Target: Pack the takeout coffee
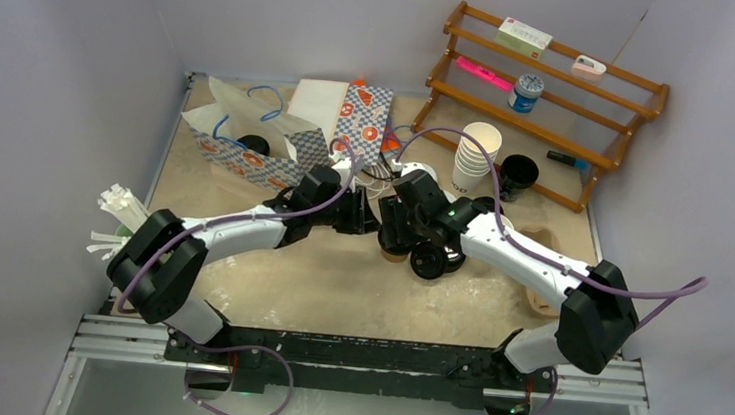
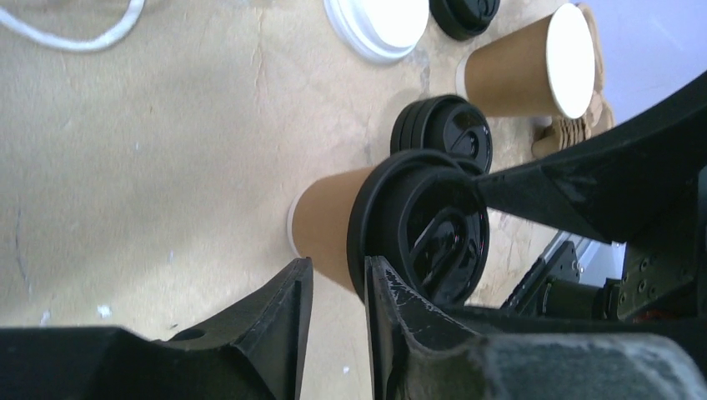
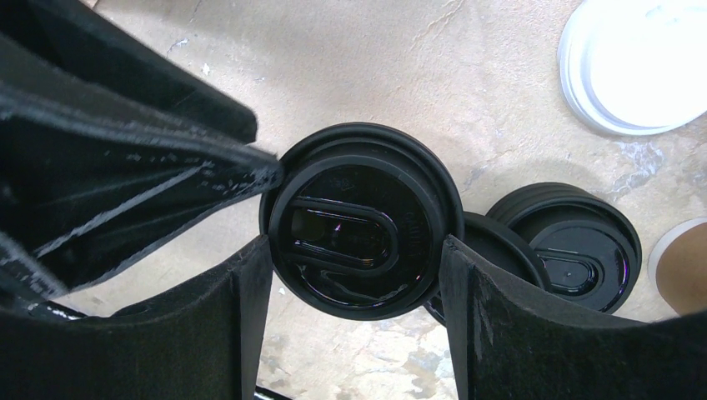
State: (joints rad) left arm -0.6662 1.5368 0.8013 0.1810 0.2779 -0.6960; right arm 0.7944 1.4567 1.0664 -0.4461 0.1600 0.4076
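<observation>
Here, at the far left of the sandy table [image 1: 337, 285], a bundle of white straws [image 1: 120, 208] lies beside the left arm [image 1: 241, 225], with a patterned paper bag with blue handles [image 1: 248, 147] behind it. The left gripper [image 2: 338, 265] reaches to the middle of the table, its two black fingers a narrow gap apart and clamped on nothing. One fingertip [image 3: 250, 167] touches the rim of the lid.

The task's thing, a brown paper takeout cup [image 2: 329, 221] capped with a round black plastic sip lid [image 3: 363, 221], stands upright on the table between the two arms, outside the bag. The right gripper [image 3: 354, 243] straddles it from above, a finger pressed to either side of the lid.

Just right of the cup sit a short stack of loose black lids [image 3: 575, 242], a white round lid [image 3: 642, 62] and a second brown paper cup [image 2: 508, 71]. Farther right — a stack of lidless white cups [image 1: 473, 157] and a stepped wooden rack [image 1: 654, 104] against the wall.
</observation>
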